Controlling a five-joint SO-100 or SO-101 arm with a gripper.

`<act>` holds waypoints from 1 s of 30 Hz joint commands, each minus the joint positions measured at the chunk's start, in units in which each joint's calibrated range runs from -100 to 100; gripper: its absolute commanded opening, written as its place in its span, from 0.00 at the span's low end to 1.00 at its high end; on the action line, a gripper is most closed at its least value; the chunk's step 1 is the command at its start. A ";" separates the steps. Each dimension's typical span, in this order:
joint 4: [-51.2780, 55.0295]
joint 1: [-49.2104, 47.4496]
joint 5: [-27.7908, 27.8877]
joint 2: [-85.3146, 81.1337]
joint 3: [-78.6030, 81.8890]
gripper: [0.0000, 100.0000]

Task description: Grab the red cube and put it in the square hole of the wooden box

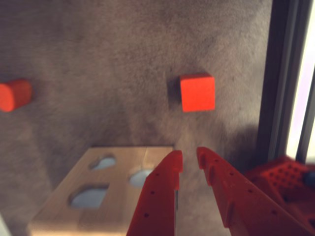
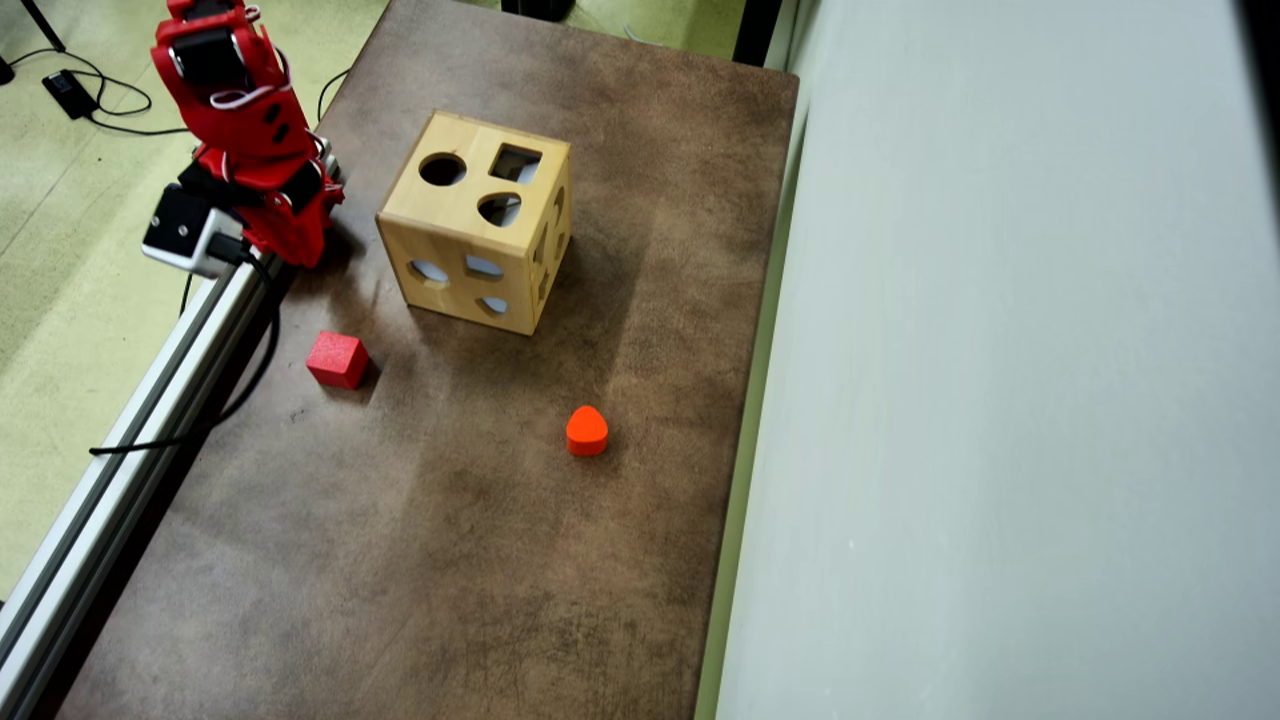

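The red cube (image 1: 197,92) (image 2: 337,359) lies on the brown tabletop, apart from everything. The wooden box (image 2: 475,220) (image 1: 108,187) stands upright to its right in the overhead view, with the square hole (image 2: 515,163) on the top face beside a round cut-out (image 2: 442,169). In the wrist view only rounded cut-outs of a side face show. My gripper (image 1: 189,158) (image 2: 300,245) hangs above the table beside the box, short of the cube. Its red fingers (image 1: 165,196) stand slightly apart, nearly shut, with nothing between them.
An orange-red rounded block (image 2: 586,430) (image 1: 14,94) lies further out on the table. An aluminium rail (image 2: 130,430) and a black cable run along the table's left edge in the overhead view. A pale wall (image 2: 1000,400) borders the right edge.
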 commanded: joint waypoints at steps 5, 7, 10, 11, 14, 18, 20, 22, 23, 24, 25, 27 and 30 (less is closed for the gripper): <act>-20.31 5.11 6.06 -14.52 29.57 0.06; -22.24 5.26 6.74 -18.00 35.21 0.06; -23.53 5.33 6.79 -21.48 40.22 0.09; -23.53 5.33 6.74 -22.16 41.47 0.10; -23.61 5.48 6.45 -23.77 44.78 0.15; -23.69 5.48 6.59 -25.30 47.55 0.18; -23.77 5.48 6.74 -25.98 48.53 0.20; -25.13 5.48 6.69 -26.41 49.61 0.22; -26.42 5.55 6.69 -26.41 50.41 0.24; -28.11 5.63 6.69 -26.41 51.49 0.25; -29.80 5.70 6.69 -26.41 52.65 0.27; -32.85 6.59 6.74 -26.41 55.15 0.29; -35.99 9.05 6.84 -25.81 57.03 0.29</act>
